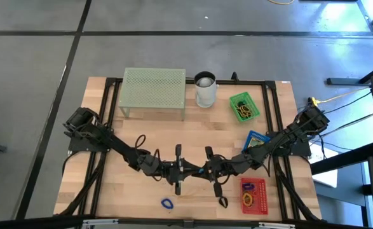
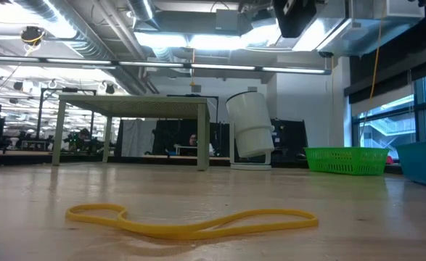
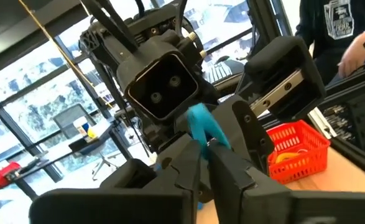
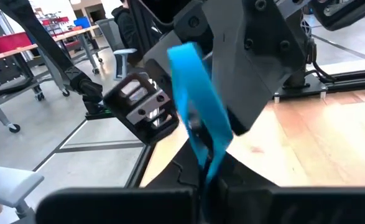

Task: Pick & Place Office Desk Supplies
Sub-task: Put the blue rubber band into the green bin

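Mid-tabletop near the front edge, right tool (image 4: 204,180) pinches the blue rubber band (image 4: 198,112); left tool (image 3: 208,163), nearly closed, grips it too: loosen left gently.

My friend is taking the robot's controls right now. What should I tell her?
Both claws meet above the middle of the table with a blue rubber band between them.
Right claw: shut on the band.
Left claw: fingers pinched on the same band; it looks like a handover.
Done: some bands sit in the green basket and the red basket.
Left: a blue band, a dark item near the table's front edge, and a yellow band lie loose on the table.
The blue bin's contents can't be fully seen.
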Robot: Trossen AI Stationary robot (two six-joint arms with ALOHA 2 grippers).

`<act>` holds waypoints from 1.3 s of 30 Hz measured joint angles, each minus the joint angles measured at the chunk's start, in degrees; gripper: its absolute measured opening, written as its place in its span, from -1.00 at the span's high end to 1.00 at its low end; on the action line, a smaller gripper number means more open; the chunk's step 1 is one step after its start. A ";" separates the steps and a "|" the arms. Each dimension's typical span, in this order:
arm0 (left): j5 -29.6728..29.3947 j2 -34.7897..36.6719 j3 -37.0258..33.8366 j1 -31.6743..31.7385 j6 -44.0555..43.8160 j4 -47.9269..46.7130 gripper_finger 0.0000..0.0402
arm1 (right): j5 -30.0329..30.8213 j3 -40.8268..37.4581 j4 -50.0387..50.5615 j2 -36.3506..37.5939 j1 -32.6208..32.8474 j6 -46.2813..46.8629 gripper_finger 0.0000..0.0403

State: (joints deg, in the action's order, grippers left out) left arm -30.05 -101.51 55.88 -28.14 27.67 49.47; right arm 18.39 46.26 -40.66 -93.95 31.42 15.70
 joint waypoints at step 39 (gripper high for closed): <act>-24.09 0.09 0.00 -0.26 -6.08 -10.51 0.36 | 24.31 0.00 84.68 27.56 -11.56 40.64 1.00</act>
State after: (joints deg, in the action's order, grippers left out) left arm -54.14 -101.43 55.88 -28.40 21.59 38.96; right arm 42.70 46.26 44.02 -66.39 19.86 56.34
